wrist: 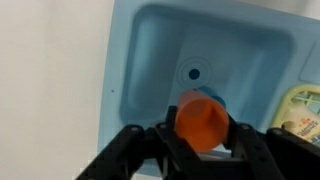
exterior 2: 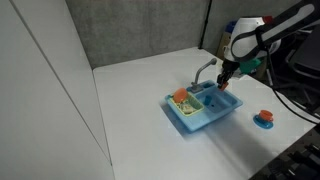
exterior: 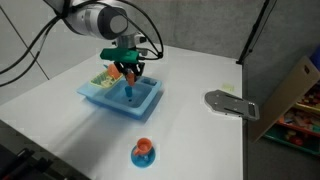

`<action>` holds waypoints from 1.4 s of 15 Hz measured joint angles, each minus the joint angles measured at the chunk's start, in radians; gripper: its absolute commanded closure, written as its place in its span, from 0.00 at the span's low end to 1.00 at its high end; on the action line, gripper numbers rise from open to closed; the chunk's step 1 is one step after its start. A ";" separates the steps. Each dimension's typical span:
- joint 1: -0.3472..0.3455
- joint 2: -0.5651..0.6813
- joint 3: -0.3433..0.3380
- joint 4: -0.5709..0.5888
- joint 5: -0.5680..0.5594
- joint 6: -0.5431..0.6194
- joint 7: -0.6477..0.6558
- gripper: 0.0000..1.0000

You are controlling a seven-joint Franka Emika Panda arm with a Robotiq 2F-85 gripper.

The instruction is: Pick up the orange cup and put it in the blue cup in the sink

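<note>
My gripper (wrist: 203, 135) is shut on the orange cup (wrist: 203, 122), whose open mouth faces the wrist camera. It hangs over the basin of the light blue sink (wrist: 150, 50). A sliver of the blue cup (wrist: 217, 100) shows just behind the orange cup's rim; most of it is hidden. In both exterior views the gripper (exterior: 128, 73) (exterior 2: 227, 76) holds the orange cup (exterior: 131, 72) just above the sink (exterior: 105, 101) (exterior 2: 187, 119). The blue cup (exterior: 129, 92) shows as a small blue shape under the gripper.
The sink's yellow-green rack (exterior: 103, 77) (exterior 2: 181, 100) holds an orange item. A grey faucet (exterior 2: 205, 70) stands at the sink's back. A blue round plate with an orange piece (exterior: 143, 153) (exterior 2: 264, 119) lies on the white table. A grey metal bracket (exterior: 230, 103) lies off to the side.
</note>
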 measured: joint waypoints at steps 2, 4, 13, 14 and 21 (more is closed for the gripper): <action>0.000 -0.008 0.012 -0.019 0.000 0.021 -0.023 0.84; 0.000 -0.012 0.024 -0.034 0.000 0.035 -0.046 0.84; 0.018 -0.012 0.047 -0.043 0.000 0.059 -0.077 0.84; 0.022 -0.011 0.047 -0.043 0.000 0.059 -0.077 0.84; 0.040 0.013 0.043 -0.024 -0.011 0.066 -0.075 0.84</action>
